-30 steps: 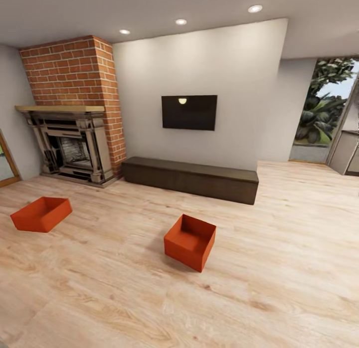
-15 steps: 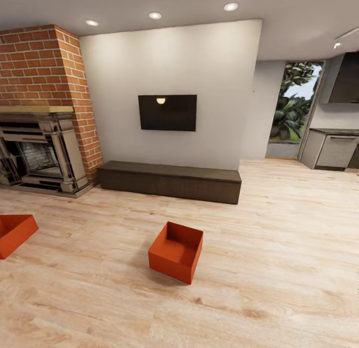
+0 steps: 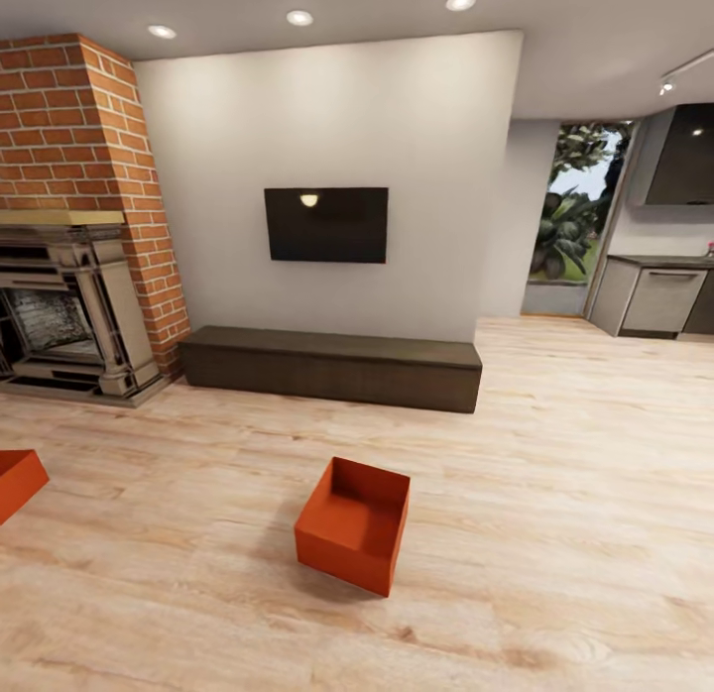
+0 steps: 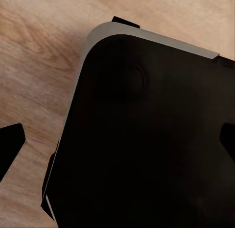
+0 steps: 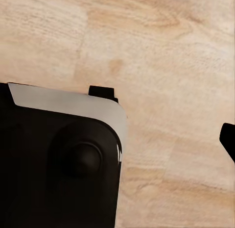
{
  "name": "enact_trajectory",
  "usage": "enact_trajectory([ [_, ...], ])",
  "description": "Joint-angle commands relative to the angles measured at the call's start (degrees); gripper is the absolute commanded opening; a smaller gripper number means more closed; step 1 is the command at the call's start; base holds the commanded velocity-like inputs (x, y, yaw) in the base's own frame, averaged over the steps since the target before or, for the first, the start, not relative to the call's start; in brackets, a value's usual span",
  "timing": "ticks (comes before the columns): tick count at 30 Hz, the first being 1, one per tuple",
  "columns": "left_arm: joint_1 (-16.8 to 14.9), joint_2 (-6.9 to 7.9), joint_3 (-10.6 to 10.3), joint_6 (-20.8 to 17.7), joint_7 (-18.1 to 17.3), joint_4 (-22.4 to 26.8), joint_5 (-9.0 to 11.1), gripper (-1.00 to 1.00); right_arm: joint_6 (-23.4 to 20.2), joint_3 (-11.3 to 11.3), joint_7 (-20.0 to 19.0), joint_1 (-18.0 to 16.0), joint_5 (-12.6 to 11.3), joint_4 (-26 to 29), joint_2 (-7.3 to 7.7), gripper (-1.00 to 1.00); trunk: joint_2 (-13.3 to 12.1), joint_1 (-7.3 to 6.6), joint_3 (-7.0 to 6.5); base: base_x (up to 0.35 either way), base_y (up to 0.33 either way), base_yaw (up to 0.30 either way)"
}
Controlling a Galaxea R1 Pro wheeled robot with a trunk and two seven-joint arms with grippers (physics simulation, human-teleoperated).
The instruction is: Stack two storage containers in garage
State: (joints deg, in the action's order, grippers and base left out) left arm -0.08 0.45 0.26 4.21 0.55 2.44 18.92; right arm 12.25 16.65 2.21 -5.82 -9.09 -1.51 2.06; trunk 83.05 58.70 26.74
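Note:
Two orange-red storage containers stand on the light wood floor of the living room. One container sits open-topped in the middle of the head view, in front of the long dark cabinet. The other container is cut off by that view's left edge, with just a corner showing. In the left wrist view my left gripper is open, its dark fingertips far apart at the picture's two sides, over the robot's black base. The right wrist view has one dark fingertip at the far edge, with nothing held.
A brick fireplace stands at the left and a wall television hangs above the cabinet. A kitchen counter and a glass door lie at the back right. Wood floor stretches wide to the right of the middle container.
The head view has swung right and drawn a little closer, so the fireplace and left container slid toward the left edge. Neither container has itself moved.

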Motion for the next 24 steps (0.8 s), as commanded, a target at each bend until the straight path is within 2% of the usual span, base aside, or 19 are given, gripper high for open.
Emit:
enact_trajectory([
  [1,0.0,-0.01,0.0,0.1,0.0,0.0,0.2,1.00,0.3,0.5,0.0,-0.1,-0.5,-0.2,0.00,1.00,0.0,0.03,0.05,0.314,0.187,0.000],
  [16,0.0,0.05,0.0,0.1,0.1,0.0,0.2,1.00,0.4,0.1,0.0,-0.1,-0.8,-0.2,-0.14,1.00,0.0,0.03,0.05,0.310,0.195,-0.008],
  [24,0.0,0.16,0.1,0.0,0.1,0.0,0.3,1.00,0.4,0.0,0.1,-0.1,-1.0,-0.2,-0.31,1.00,0.0,0.03,0.05,0.250,0.269,-0.267],
])
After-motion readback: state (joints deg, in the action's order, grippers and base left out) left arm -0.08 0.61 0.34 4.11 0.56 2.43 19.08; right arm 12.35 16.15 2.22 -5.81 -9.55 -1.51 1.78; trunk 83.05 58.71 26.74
